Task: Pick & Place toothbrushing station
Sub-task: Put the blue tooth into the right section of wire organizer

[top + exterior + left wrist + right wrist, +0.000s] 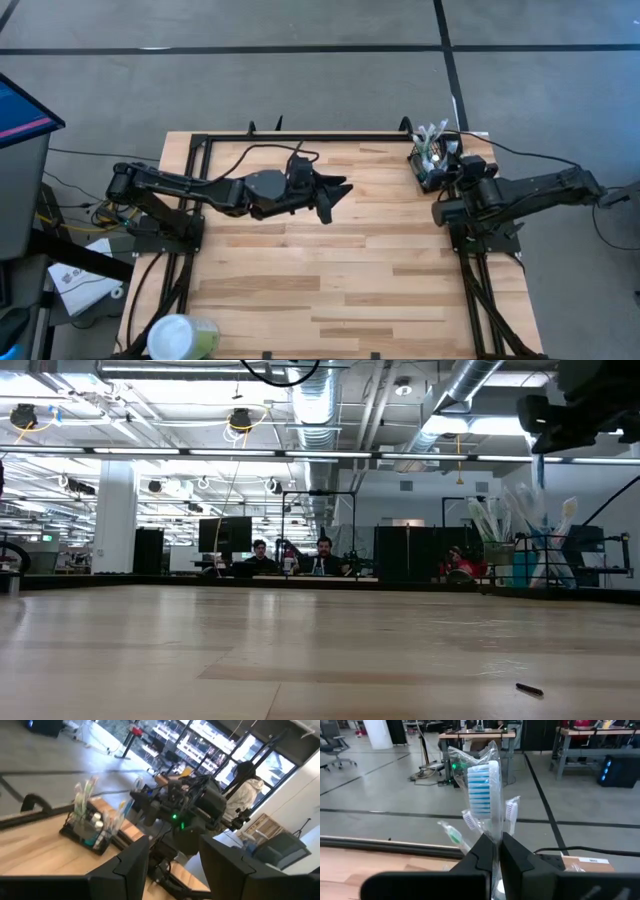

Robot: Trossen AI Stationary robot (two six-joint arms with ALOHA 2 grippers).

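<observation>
The toothbrushing station [428, 160] is a small dark holder standing on the table's far right corner, with several wrapped toothbrushes sticking up out of it; it also shows in the low view [522, 552] and the left wrist view [91, 829]. My right gripper [493, 842] hangs right beside and above the station [449, 166], shut on a blue-bristled toothbrush [483, 785] in a clear wrapper. My left gripper [335, 196] hangs open over the table's middle, pointing level toward the station, with nothing between its fingers [172, 865]. My right gripper pinches the wrapped toothbrush between its two fingers, at the handle just below the head [493, 836]. The fingers come at it about level and lie across it. The brush stands upright, bristle head up, above the fingers; its lower end is hidden by the gripper.
A pale-green cup with a white lid [183, 338] stands at the near left corner. A small dark bit [528, 688] lies on the boards near the front right. Black frame rails [300, 137] run along the table's far and side edges. People sit at desks beyond the table.
</observation>
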